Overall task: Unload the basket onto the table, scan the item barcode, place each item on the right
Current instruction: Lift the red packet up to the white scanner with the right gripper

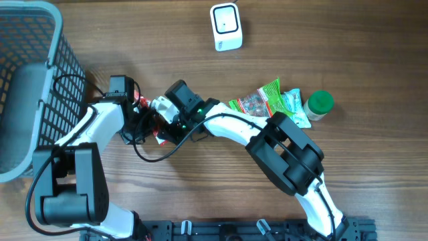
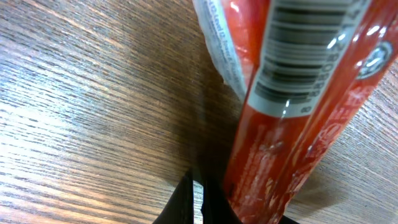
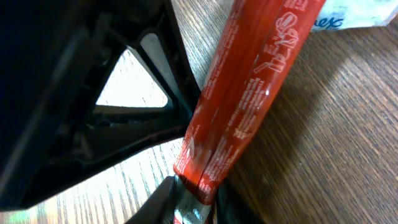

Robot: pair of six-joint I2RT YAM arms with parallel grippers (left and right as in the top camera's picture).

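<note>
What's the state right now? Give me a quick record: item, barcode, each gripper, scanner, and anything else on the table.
item: red packet, mid-table between both arms
barcode: barcode on a white label, facing the left wrist camera
left gripper: left gripper shut, empty, beside red packet
right gripper: right gripper part open around the packet's end
scanner: white scanner at far edge, apart from packet
other: grey basket left; green packet, green-lidded jar right
</note>
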